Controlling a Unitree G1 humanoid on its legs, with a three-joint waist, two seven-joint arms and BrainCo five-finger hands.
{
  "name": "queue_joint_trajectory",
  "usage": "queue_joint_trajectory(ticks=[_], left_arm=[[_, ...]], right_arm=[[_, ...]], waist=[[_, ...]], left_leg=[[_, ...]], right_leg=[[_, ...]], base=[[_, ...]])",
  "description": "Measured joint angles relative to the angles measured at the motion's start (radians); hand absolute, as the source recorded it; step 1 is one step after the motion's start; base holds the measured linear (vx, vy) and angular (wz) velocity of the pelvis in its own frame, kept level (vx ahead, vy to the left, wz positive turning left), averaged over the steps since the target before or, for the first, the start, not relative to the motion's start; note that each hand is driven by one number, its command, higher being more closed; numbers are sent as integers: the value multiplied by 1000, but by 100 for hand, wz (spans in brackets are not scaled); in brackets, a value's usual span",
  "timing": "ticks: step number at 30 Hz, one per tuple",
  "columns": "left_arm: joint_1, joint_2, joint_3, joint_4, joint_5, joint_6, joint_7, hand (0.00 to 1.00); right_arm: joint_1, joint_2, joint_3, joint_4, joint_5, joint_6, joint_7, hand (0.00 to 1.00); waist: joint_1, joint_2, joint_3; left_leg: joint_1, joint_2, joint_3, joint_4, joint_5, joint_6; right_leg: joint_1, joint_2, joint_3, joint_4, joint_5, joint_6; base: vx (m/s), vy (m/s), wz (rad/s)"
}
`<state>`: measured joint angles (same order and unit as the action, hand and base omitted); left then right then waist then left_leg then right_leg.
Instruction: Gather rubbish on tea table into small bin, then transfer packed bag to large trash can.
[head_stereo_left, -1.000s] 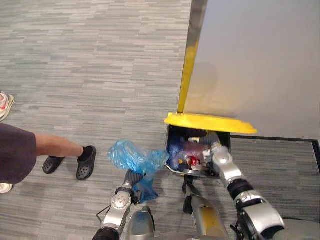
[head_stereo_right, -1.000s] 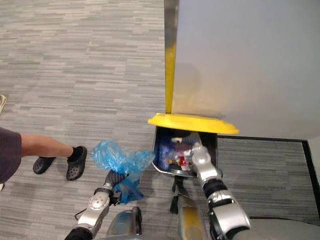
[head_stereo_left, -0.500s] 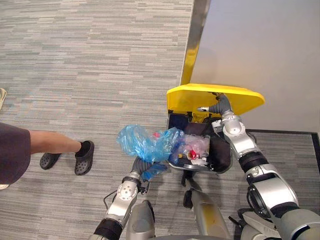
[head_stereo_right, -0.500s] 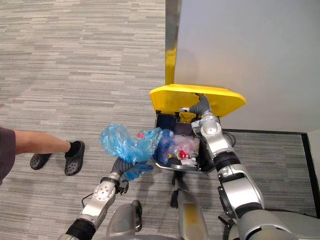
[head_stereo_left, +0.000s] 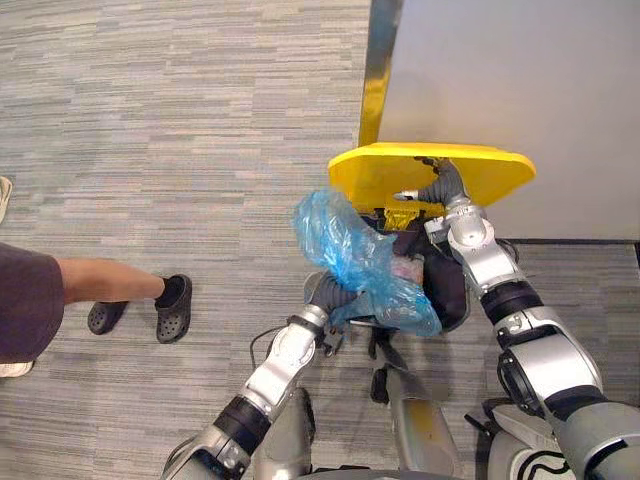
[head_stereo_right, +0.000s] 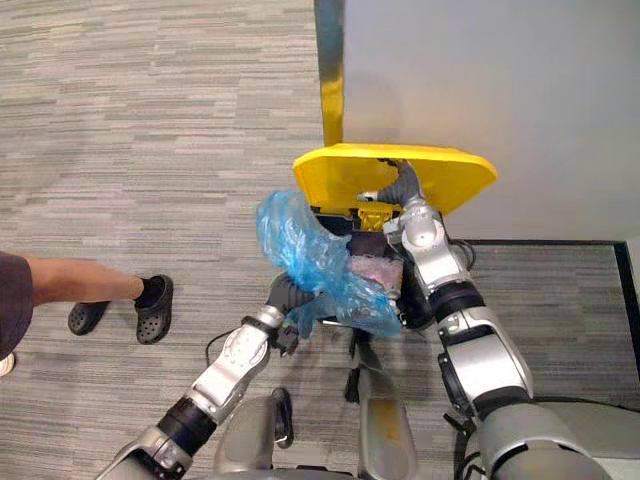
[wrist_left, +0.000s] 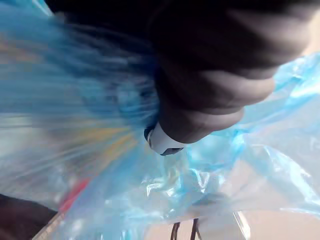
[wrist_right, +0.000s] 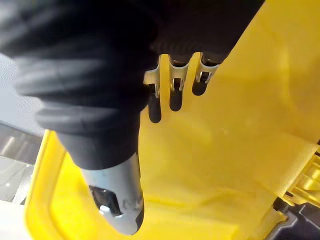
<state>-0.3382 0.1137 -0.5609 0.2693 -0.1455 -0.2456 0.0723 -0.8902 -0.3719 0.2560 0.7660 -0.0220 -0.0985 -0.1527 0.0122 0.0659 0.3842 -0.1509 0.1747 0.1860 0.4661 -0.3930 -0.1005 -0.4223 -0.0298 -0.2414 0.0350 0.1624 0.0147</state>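
Observation:
A blue plastic rubbish bag (head_stereo_left: 362, 262) hangs over the mouth of the black trash can (head_stereo_left: 452, 300), with my left hand (head_stereo_left: 327, 294) shut on its gathered lower part. Blue film and coloured rubbish inside the bag (wrist_left: 100, 165) lie right against the hand (wrist_left: 200, 95) in the left wrist view. The can's yellow lid (head_stereo_left: 430, 172) stands tipped up. My right hand (head_stereo_left: 438, 187) is open, its bent fingers (wrist_right: 172, 92) with their tips at the lid's underside (wrist_right: 225, 150).
A grey wall (head_stereo_left: 520, 90) with a yellow and metal edge strip (head_stereo_left: 376, 70) rises just behind the can. A person's leg with a black clog (head_stereo_left: 172, 308) stands on the striped carpet at the left, a second clog (head_stereo_left: 103, 317) beside it.
My left hand has lifted the blue bag up and to the right, from beside the can to over its opening. My right hand raised the yellow lid and holds it open.

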Motion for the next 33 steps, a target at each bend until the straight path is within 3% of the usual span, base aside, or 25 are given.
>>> queue_joint_trajectory(ticks=[3, 14, 25, 26, 33], left_arm=[[-87, -36, -1, 52, 0, -1, 18, 100], [-355, -53, 7, 365, 20, 25, 64, 100], [-503, -73, 25, 649, 117, 74, 61, 100], [-511, -76, 42, 656, 124, 75, 60, 0], [-553, -113, 142, 672, 209, 95, 65, 0]], right_arm=[[-46, -16, 33, 6, -21, 6, 0, 0], [-242, -77, 103, 4, -118, 9, 0, 0], [-289, -119, 146, -122, -170, -3, -21, 0], [-289, -117, 146, -145, -166, -6, -22, 0], [-281, -94, 146, -265, -136, -15, -22, 0]], waist=[[-4, -1, 17], [-52, -10, 96], [-61, -35, 128], [-61, -35, 128], [-63, -35, 128]], left_leg=[[-27, -1, 7, 34, -10, 9], [-207, 19, 11, 198, -58, 20], [-398, 72, 29, 325, -112, 17], [-413, 78, 33, 334, -117, 18], [-462, 92, 40, 349, -125, 17]], right_leg=[[-24, -6, 8, 19, 0, 1], [-145, -3, 26, 17, 41, 13], [-305, 41, 51, 20, 75, 0], [-321, 45, 53, 23, 76, -2], [-381, 52, 59, 50, 75, -1]], base=[[-14, -12, -6], [-41, -31, -5], [3, -30, -14], [19, -11, -16], [35, -22, -6]])
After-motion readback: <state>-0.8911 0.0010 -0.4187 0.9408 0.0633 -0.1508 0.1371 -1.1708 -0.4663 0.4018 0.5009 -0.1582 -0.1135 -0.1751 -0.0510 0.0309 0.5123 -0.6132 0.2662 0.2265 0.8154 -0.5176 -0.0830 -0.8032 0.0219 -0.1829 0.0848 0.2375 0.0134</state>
